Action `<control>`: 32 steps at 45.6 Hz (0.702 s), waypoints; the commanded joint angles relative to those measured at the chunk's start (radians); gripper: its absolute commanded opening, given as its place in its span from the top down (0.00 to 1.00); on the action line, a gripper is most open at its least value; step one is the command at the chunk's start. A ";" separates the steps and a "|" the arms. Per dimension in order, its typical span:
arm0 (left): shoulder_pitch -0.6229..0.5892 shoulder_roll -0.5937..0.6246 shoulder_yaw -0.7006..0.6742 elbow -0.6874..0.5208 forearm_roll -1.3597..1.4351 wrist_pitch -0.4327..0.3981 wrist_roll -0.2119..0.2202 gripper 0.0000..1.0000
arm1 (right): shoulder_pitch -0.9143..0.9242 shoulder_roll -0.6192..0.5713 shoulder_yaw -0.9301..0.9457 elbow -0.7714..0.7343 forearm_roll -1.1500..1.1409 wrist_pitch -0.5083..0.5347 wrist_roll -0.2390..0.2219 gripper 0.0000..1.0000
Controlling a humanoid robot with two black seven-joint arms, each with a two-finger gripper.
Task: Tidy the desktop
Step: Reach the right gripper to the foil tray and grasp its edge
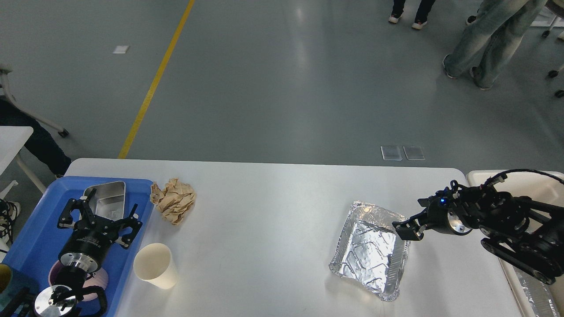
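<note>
The white desktop (pixel 264 220) holds a crumpled brown paper ball (pixel 174 200), a white paper cup (pixel 154 266) standing upright near the front left, and a crinkled foil tray (pixel 370 251) at the right. My left gripper (pixel 105 207) is open above a small metal tin (pixel 110 198) in the blue tray (pixel 35 229). My right gripper (pixel 406 230) is at the foil tray's right rim. Its dark fingers overlap the rim, and I cannot tell whether they are closed on it.
A cream bin (pixel 484 177) stands off the desktop's right end with foil (pixel 535 295) inside, partly under my right arm. A pinkish bowl (pixel 99 277) sits in the blue tray under my left arm. People's legs (pixel 493 39) stand on the grey floor beyond.
</note>
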 commanded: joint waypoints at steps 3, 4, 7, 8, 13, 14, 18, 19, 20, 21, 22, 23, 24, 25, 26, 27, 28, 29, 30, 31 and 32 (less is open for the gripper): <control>0.000 0.000 0.000 0.000 0.000 0.000 0.000 0.03 | 0.019 0.052 -0.018 -0.051 -0.004 -0.003 0.000 0.00; 0.002 0.000 0.000 0.000 0.000 0.000 0.000 0.03 | 0.022 0.062 -0.027 -0.071 -0.005 -0.006 0.000 0.01; 0.003 0.000 0.000 0.000 0.000 -0.001 -0.002 0.03 | 0.043 0.093 -0.061 -0.129 -0.005 -0.034 0.003 0.02; 0.003 0.000 0.000 0.000 0.000 -0.001 -0.005 0.03 | 0.051 0.101 -0.074 -0.148 -0.005 -0.046 0.008 0.02; 0.009 0.002 0.000 0.000 0.000 -0.001 -0.020 0.03 | 0.079 0.141 -0.166 -0.223 -0.004 -0.095 0.037 0.04; 0.011 0.002 0.000 0.000 0.000 -0.001 -0.021 0.03 | 0.083 0.147 -0.179 -0.234 -0.004 -0.103 0.040 0.05; 0.011 0.003 0.000 0.000 0.000 -0.001 -0.021 0.03 | 0.086 0.167 -0.210 -0.246 -0.002 -0.123 0.046 0.05; 0.011 0.003 0.000 0.000 0.000 -0.001 -0.021 0.03 | 0.086 0.168 -0.211 -0.246 -0.001 -0.123 0.048 0.05; 0.011 0.003 0.000 0.000 0.000 -0.001 -0.021 0.03 | 0.086 0.170 -0.213 -0.246 -0.001 -0.123 0.048 0.05; 0.011 0.003 0.000 0.000 0.000 -0.001 -0.021 0.03 | 0.085 0.170 -0.214 -0.246 -0.001 -0.123 0.048 0.05; 0.011 0.003 0.000 0.000 0.000 -0.001 -0.021 0.03 | 0.085 0.173 -0.216 -0.246 -0.001 -0.123 0.048 0.05; 0.011 0.003 0.000 0.000 0.000 -0.001 -0.021 0.03 | 0.085 0.177 -0.217 -0.248 -0.001 -0.123 0.048 0.05; 0.011 0.003 0.000 0.000 0.000 -0.001 -0.021 0.03 | 0.085 0.183 -0.217 -0.248 -0.001 -0.123 0.048 0.05; 0.011 0.003 0.000 0.000 0.000 -0.001 -0.021 0.03 | 0.085 0.188 -0.219 -0.249 -0.001 -0.123 0.048 0.05; 0.009 0.003 0.000 0.000 0.000 -0.001 -0.021 0.03 | 0.085 0.193 -0.223 -0.251 -0.002 -0.123 0.048 0.05; 0.009 0.003 0.000 0.000 0.000 -0.001 -0.021 0.03 | 0.085 0.196 -0.228 -0.255 -0.002 -0.123 0.048 0.05; 0.009 0.003 0.000 0.000 0.000 -0.001 -0.021 0.03 | 0.085 0.200 -0.236 -0.266 -0.001 -0.123 0.048 0.05; 0.009 0.003 0.000 0.000 0.000 -0.001 -0.021 0.03 | 0.086 0.205 -0.240 -0.275 -0.002 -0.123 0.048 0.06; 0.009 0.003 0.000 0.000 0.000 -0.001 -0.021 0.03 | 0.086 0.213 -0.245 -0.283 -0.002 -0.124 0.048 0.07; 0.009 0.003 0.000 0.000 0.000 -0.001 -0.021 0.03 | 0.086 0.219 -0.248 -0.294 -0.001 -0.125 0.048 0.08; 0.009 0.003 0.000 0.000 0.000 -0.001 -0.021 0.03 | 0.086 0.223 -0.251 -0.303 -0.001 -0.125 0.048 0.09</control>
